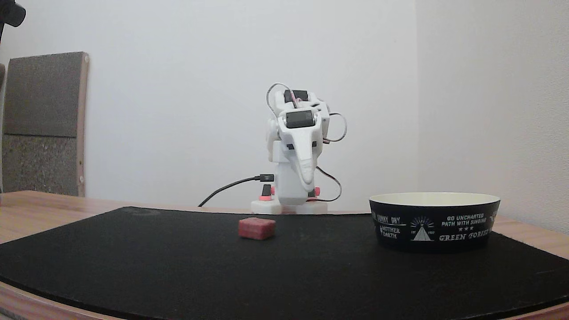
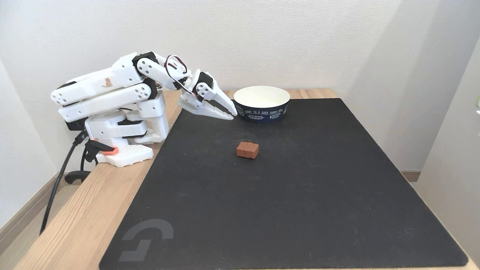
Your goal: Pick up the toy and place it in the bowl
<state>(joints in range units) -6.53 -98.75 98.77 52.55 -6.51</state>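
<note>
The white arm (image 2: 112,93) sits folded low over its base at the left edge of the table (image 2: 93,210) in a fixed view from above, its forearm reaching out over the far left corner of the black mat (image 2: 300,195). The gripper (image 2: 232,112) hangs just above the mat with its tips pointing at the bowl (image 2: 262,112); its two fingers are slightly open with a narrow gap showing between them, and nothing is held. In a fixed view from table level, the gripper (image 1: 308,181) points down and toward the camera, its fingers seen as one narrow wedge. The toy (image 2: 247,150), a small dark-red block, lies flat on the mat, apart from the gripper and apart from the bowl (nearer the camera than both in the view from above). In the low view the toy (image 1: 256,228) rests in front of the arm's base, well to the left of the bowl (image 1: 434,224). The bowl stands upright on the mat, black outside with white print and cream inside; what can be seen of its inside is bare. A black cable (image 1: 231,186) runs from the base of the arm, and a padded board (image 1: 42,124) leans against the wall at the left of the low view.
</note>
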